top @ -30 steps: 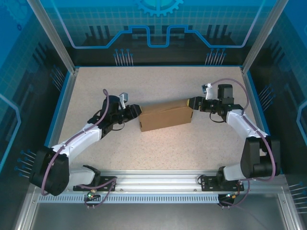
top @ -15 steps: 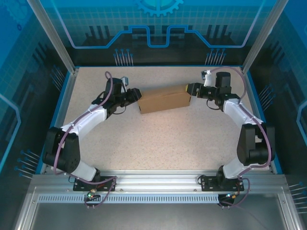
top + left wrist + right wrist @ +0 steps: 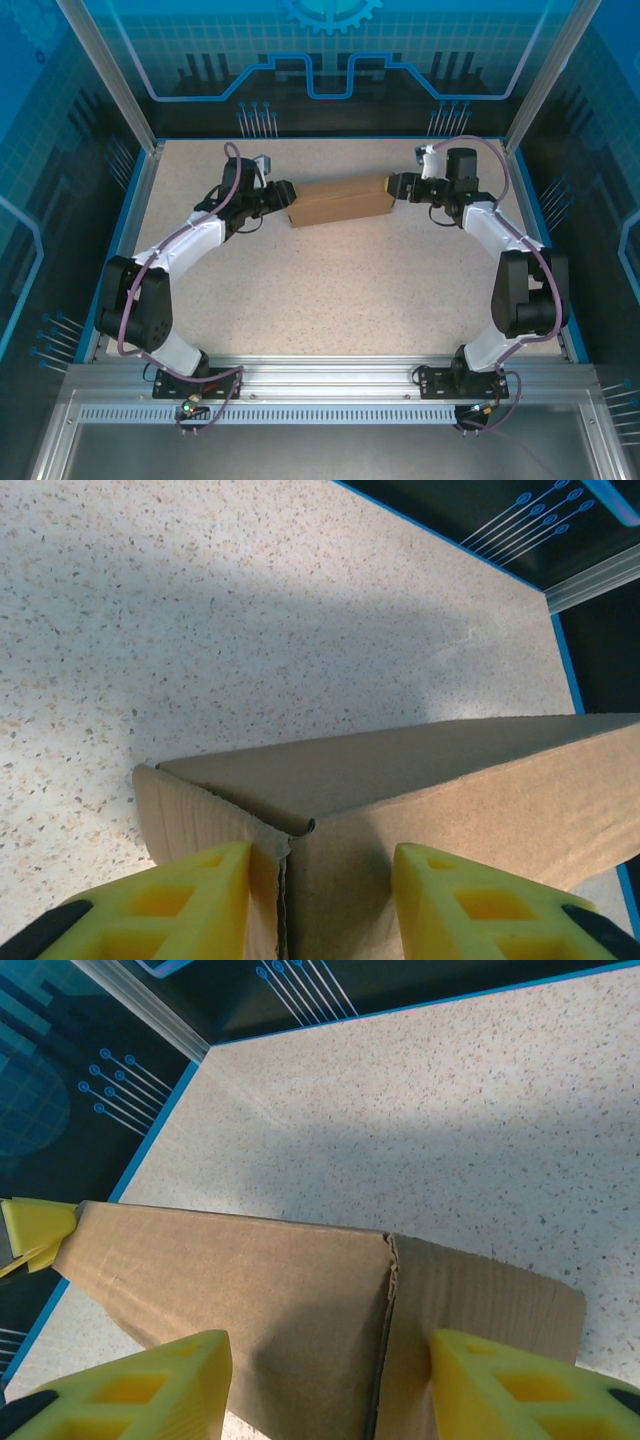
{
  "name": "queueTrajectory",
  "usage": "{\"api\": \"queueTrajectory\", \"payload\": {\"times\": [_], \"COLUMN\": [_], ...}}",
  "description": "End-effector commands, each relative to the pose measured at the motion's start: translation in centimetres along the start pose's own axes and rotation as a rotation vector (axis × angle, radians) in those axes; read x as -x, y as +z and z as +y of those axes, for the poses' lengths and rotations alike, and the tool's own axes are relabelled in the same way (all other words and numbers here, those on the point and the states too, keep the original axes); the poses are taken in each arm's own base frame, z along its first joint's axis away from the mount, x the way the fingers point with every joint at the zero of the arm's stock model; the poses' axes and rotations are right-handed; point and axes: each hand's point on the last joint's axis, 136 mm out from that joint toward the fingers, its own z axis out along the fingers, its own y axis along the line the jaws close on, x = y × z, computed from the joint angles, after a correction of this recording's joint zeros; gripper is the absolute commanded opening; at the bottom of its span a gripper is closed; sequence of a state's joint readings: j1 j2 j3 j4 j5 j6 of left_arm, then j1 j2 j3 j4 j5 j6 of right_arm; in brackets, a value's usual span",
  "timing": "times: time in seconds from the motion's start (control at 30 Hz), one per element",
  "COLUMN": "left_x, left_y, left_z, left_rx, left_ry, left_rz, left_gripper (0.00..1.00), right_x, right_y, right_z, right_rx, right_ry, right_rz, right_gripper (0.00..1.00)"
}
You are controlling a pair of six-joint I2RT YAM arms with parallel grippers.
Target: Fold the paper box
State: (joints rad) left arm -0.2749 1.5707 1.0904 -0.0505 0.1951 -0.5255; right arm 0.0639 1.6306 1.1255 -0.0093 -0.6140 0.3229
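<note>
Top external view: the plain brown box (image 3: 340,203) is spanning the desk's (image 3: 330,300) far middle, stretching between both arms. The left gripper (image 3: 286,197) is clamping the box's left end, its jaws part-open around the cardboard. The right gripper (image 3: 393,187) is pinching the right end likewise.

Robot test cell is operating inside blue printed walls

Two white robot arms, one on the left (image 3: 185,245) and one on the right (image 3: 505,245), are standing bolted to a slotted metal rail (image 3: 330,375) at the near edge of a speckled table (image 3: 330,290), which is marking this out as a robotics lab. Aluminium posts (image 3: 107,75) are framing the enclosure, and blue panels (image 3: 330,40) printed with a gear and circuit lines are closing it in on the back and both sides.
</note>
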Motion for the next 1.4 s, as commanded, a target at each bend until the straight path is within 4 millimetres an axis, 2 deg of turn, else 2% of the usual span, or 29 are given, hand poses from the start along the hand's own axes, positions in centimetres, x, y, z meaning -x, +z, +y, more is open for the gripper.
{"api": "queueTrajectory", "payload": {"times": [0.0, 0.27, 0.43, 0.5, 0.7, 0.9, 1.13, 1.27, 1.37], "left_x": [-1.5, -4.6, -7.3, -8.3, -11.6, -14.3, -14.8, -14.5, -14.1], "left_y": [-0.5, -1.0, -1.4, -1.3, -0.5, 0.5, 0.7, 0.4, -0.1], "left_z": [-3.4, -2.3, -1.5, -1.0, 0.9, 3.0, 3.8, 4.2, 4.4], "left_rx": [-0.148, -0.148, -0.144, -0.138, -0.118, -0.082, -0.052, -0.022, -0.001], "left_ry": [0.072, 0.083, 0.069, 0.061, 0.026, 0.002, 0.005, 0.013, 0.027], "left_rz": [0.028, 0.054, 0.081, 0.088, 0.123, 0.178, 0.182, 0.168, 0.152], "left_gripper": [0.42, 0.44, 0.45, 0.46, 0.46, 0.46, 0.49, 0.54, 0.59], "right_x": [-3.1, -6.1, -7.7, -9.5, -12.8, -16.2, -18.3, -18.3, -17.5], "right_y": [0.9, 0.2, -0.5, -0.6, -0.6, 0.0, 0.4, 0.3, -0.2], "right_z": [4.7, 5.2, 5.5, 5.1, 4.2, 1.8, -0.4, -1.1, -1.2], "right_rx": [0.175, 0.164, 0.146, 0.138, 0.111, 0.042, -0.048, -0.091, -0.106], "right_ry": [-0.05, -0.052, -0.055, -0.037, 0.001, 0.071, 0.131, 0.136, 0.124], "right_rz": [0.09, 0.113, 0.11, 0.133, 0.172, 0.236, 0.304, 0.32, 0.307], "right_gripper": [0.54, 0.55, 0.56, 0.56, 0.57, 0.57, 0.57, 0.58, 0.6]}}
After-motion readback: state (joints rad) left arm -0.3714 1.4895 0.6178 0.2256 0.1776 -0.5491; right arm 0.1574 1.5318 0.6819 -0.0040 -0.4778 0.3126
